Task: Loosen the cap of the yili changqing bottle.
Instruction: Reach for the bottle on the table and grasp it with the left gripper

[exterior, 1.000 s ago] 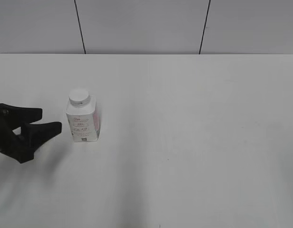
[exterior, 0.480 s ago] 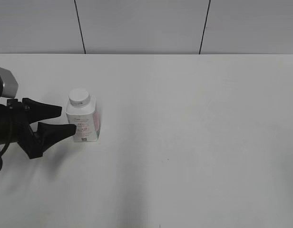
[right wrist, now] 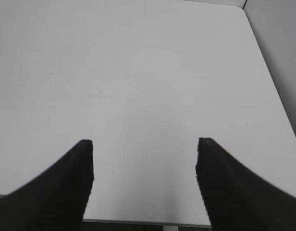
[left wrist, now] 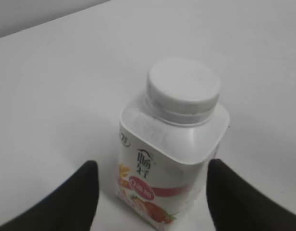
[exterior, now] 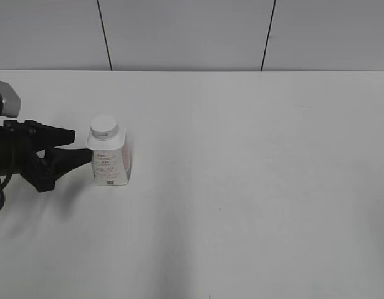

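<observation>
The yili changqing bottle (exterior: 110,164), small, white, with a pink-and-white label, stands upright on the left of the white table (exterior: 254,162). Its white cap (exterior: 104,126) sits on the neck. In the left wrist view the bottle (left wrist: 162,178) fills the middle, with the cap (left wrist: 183,85) on top. My left gripper (exterior: 78,146) is open; its black fingers reach the bottle's left side, not yet around the body (left wrist: 150,171). My right gripper (right wrist: 144,144) is open and empty over bare table; it is out of the exterior view.
A grey panelled wall (exterior: 192,34) rises behind the table's far edge. The right wrist view shows the table's near edge (right wrist: 153,222) and its right edge (right wrist: 275,91), with grey floor beyond.
My left gripper has moved right from the table's left edge until its open fingers are just left of the bottle. The bottle has not moved.
</observation>
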